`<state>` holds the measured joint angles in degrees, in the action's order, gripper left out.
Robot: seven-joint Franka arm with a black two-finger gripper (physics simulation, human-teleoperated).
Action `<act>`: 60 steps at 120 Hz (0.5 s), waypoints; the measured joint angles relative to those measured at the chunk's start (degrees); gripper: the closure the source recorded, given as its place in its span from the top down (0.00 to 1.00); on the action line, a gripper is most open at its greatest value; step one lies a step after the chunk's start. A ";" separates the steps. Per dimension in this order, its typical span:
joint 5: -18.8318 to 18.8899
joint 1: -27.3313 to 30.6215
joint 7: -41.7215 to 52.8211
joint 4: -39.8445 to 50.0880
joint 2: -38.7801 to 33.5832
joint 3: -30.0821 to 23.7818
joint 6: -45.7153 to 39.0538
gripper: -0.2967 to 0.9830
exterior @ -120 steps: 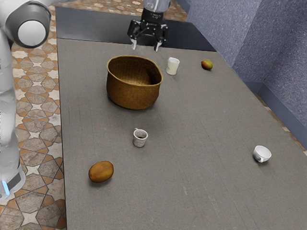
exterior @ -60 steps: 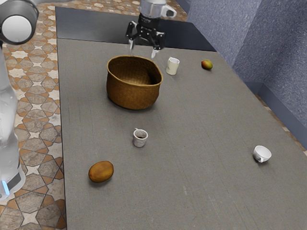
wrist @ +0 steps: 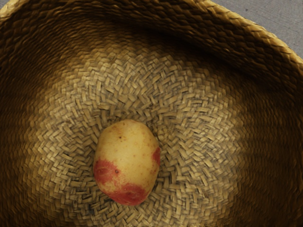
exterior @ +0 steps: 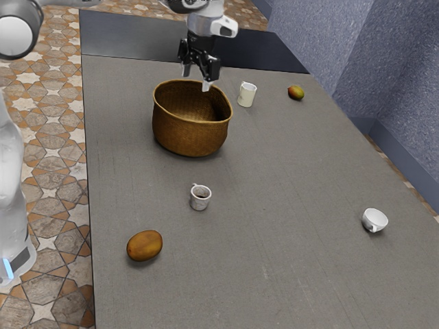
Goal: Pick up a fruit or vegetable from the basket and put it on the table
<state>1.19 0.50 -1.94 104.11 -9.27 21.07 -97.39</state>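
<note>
While the gripper (exterior: 196, 78) hangs with its jaws wide, a potato (wrist: 127, 163) lies in the woven basket (exterior: 188, 137); its yellowish skin bears red blotches.

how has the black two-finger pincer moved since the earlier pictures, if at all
Yes, the pincer has shifted toward the exterior view's left and lower in that view, nearer the rim of the brown woven basket.

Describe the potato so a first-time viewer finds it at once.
On the grey table stands the brown woven basket. Inside, on its floor, lies the potato: pale yellow with red patches, unlike the brownish-orange fruit out on the table.
</note>
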 joint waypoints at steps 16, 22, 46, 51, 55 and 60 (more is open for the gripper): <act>-0.32 0.58 4.26 1.91 -0.06 0.02 -0.54 0.77; -0.46 0.64 5.60 2.59 0.18 0.02 -0.73 0.77; -1.45 1.35 9.96 7.18 -1.54 0.02 -2.76 0.77; -1.52 1.86 10.69 7.32 -1.42 0.02 -3.23 0.77; -1.58 2.26 11.25 7.38 -1.31 0.02 -3.58 0.77; -1.62 2.85 11.91 7.42 -1.09 0.02 -3.98 0.77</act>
<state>-0.43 3.35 9.96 111.53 -10.37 21.10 -101.37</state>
